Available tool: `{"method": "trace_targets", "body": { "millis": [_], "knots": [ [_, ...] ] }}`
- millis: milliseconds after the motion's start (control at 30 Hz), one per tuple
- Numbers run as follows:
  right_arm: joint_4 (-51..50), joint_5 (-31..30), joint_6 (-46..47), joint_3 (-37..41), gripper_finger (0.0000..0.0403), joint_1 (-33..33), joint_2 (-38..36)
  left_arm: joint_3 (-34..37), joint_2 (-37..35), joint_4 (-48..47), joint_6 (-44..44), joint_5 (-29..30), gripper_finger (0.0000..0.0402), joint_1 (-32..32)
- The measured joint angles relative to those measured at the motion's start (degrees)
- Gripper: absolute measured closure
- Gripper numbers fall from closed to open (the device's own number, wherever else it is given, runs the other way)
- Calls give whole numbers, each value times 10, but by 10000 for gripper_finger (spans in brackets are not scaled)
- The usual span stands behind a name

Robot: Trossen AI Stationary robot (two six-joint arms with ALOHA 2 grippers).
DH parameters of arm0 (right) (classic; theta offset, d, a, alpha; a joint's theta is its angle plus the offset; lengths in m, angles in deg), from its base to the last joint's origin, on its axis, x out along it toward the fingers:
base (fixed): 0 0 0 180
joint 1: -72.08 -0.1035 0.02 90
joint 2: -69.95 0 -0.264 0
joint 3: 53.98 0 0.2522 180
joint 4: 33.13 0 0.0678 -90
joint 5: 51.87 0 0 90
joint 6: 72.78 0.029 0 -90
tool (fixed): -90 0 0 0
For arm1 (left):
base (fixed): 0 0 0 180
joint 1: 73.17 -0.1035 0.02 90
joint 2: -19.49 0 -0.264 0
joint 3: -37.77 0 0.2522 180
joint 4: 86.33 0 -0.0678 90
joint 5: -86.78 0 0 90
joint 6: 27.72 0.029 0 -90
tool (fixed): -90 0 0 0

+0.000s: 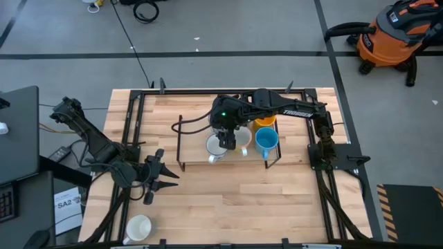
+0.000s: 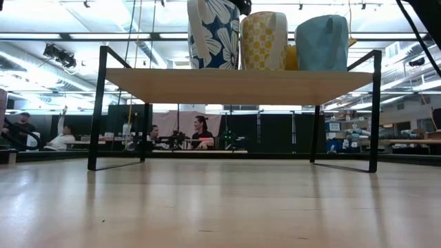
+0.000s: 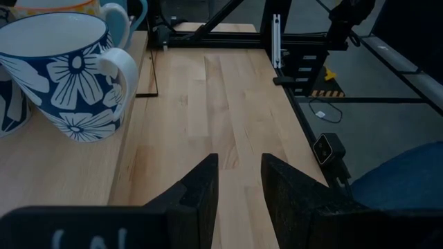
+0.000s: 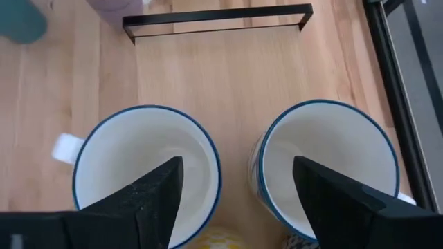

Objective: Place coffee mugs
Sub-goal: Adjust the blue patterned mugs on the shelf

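Observation:
A black-framed wooden rack (image 2: 241, 86) stands mid-table with several mugs on its top. In the low view I see a blue-and-white flowered mug (image 2: 213, 34), a yellow patterned mug (image 2: 263, 40) and a light blue mug (image 2: 320, 41). From above, an orange-yellow mug (image 1: 264, 123) and the blue mug (image 1: 266, 140) show too. My right gripper (image 4: 239, 173) is open, pointing down over two blue-rimmed mugs (image 4: 145, 173) (image 4: 325, 166), one fingertip above each opening; I see no touch. My left gripper (image 3: 239, 166) is open, high over the table's left part (image 1: 165, 181). A white mug (image 1: 138, 227) stands near the table's near-left corner.
The right arm (image 1: 291, 107) stretches over the rack from the table's right side. Black frame rails (image 1: 131, 117) run along the table's left and right sides. Bare wood (image 1: 249, 200) lies between the rack and the near edge. People sit in the room far behind the table (image 2: 200, 131).

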Motion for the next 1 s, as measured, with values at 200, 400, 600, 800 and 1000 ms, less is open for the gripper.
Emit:
{"method": "trace_targets", "body": {
  "millis": [200, 400, 600, 800, 1000],
  "knots": [
    [0, -4, -3, 0, 125, 2, 0, 0, 0, 0, 0, 0, 285, 0],
    [1, -5, -2, 0, 125, 7, 0, 0, 0, 0, -1, 0, 285, 0],
    [1, -5, -1, 0, 125, 7, 0, 0, 0, 0, -4, 0, 285, 0],
    [1, -5, -1, 0, 125, 7, 0, 0, 0, 0, -4, 0, 285, 0],
    [10, 12, -1, 39, 125, 6, 2, 0, 0, 0, -4, 0, 285, 0]
  ]
}}
